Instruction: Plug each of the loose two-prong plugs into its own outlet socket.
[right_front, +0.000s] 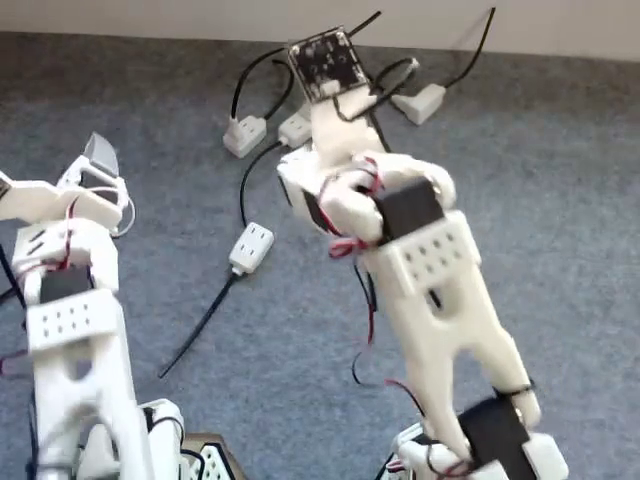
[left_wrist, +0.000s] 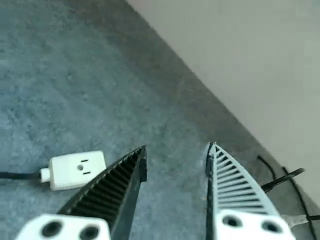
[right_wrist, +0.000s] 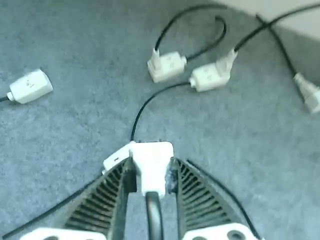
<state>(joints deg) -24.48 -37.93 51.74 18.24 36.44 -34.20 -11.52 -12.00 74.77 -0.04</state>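
Note:
My right gripper (right_wrist: 151, 169) is shut on a white two-prong plug (right_wrist: 150, 156), held well above the grey carpet. The plug's front end partly hides another white piece (right_wrist: 116, 159) on the carpet below, from which a black cord runs away; the prongs are hidden. Beyond it lie a white outlet socket (right_wrist: 167, 66) and a second white block (right_wrist: 210, 76), side by side. My left gripper (left_wrist: 175, 150) hangs open above the carpet with nothing between its fingers, near one outlet socket (left_wrist: 77, 170). In the high view the left gripper (right_front: 92, 162) is at the left, and the right arm's wrist (right_front: 340, 170) is in the middle.
More white cord ends lie around: one at the side (right_wrist: 30, 86), one near the wall (right_wrist: 310, 97), one mid-carpet (right_front: 252, 247). Black cords (right_front: 200, 320) trail across the carpet. A pale wall (left_wrist: 260, 60) bounds the far side.

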